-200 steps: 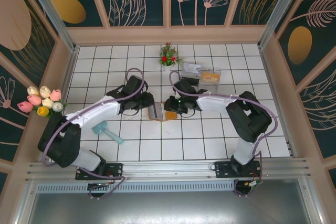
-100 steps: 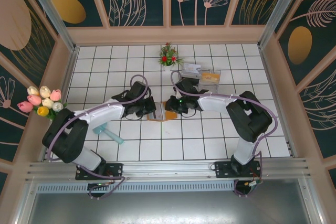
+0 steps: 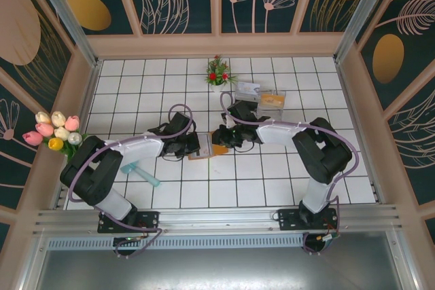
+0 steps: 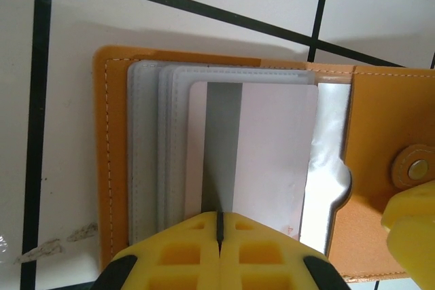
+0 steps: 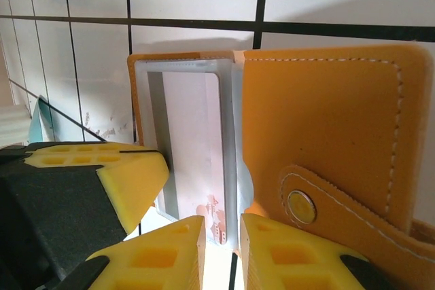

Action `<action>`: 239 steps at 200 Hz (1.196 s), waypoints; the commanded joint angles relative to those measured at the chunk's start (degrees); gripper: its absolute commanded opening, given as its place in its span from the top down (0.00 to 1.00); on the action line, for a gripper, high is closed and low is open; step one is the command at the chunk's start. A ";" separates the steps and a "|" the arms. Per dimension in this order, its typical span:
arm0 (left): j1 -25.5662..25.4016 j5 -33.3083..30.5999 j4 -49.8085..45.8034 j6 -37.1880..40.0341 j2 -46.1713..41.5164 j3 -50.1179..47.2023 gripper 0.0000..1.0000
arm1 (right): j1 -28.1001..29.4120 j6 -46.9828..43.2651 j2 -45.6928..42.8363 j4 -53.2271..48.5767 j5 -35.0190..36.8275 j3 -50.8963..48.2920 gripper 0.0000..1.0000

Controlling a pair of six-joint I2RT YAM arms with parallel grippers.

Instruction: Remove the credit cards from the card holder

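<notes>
The orange-brown card holder (image 3: 219,149) lies open on the tiles between both grippers. A white card with a dark stripe (image 4: 251,147) sticks out of its clear sleeves (image 4: 146,154). My left gripper (image 4: 219,225) is shut, its tips together at that card's near edge (image 3: 202,142). I cannot tell whether it pinches the card. My right gripper (image 5: 221,236) is closed to a narrow gap on the edge of a clear sleeve (image 5: 234,168), beside the snap flap (image 5: 326,120). A teal-green T-shaped plastic item lies on the floor to the left.
A clear plastic tray (image 3: 272,98) holding an orange-tan card stands behind the right gripper, with a small white item (image 3: 247,89) next to it. A flower pot (image 3: 217,73) sits at the back centre. Tulips (image 3: 56,132) hang at the left wall.
The left gripper has moved down to the card holder, and shut at the white card's edge. The right gripper has narrowed slightly on the sleeve.
</notes>
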 commanded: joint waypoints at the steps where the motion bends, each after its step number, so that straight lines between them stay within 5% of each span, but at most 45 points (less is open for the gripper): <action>1: -0.08 -2.83 -1.65 -0.75 2.03 -2.35 1.00 | -0.81 0.71 1.43 0.66 0.28 -0.96 0.77; 70: -0.10 -3.83 -1.57 -1.36 0.93 -4.37 1.00 | -0.74 1.10 2.17 -1.45 1.12 1.08 0.77; 153: -0.09 -4.29 -1.48 -1.46 0.84 -5.23 1.00 | 0.07 2.06 4.90 5.70 -7.12 1.55 0.84; 239: -0.13 -4.47 -1.63 -1.56 1.06 -5.37 1.00 | 0.15 0.55 9.56 -0.04 -3.12 5.53 0.81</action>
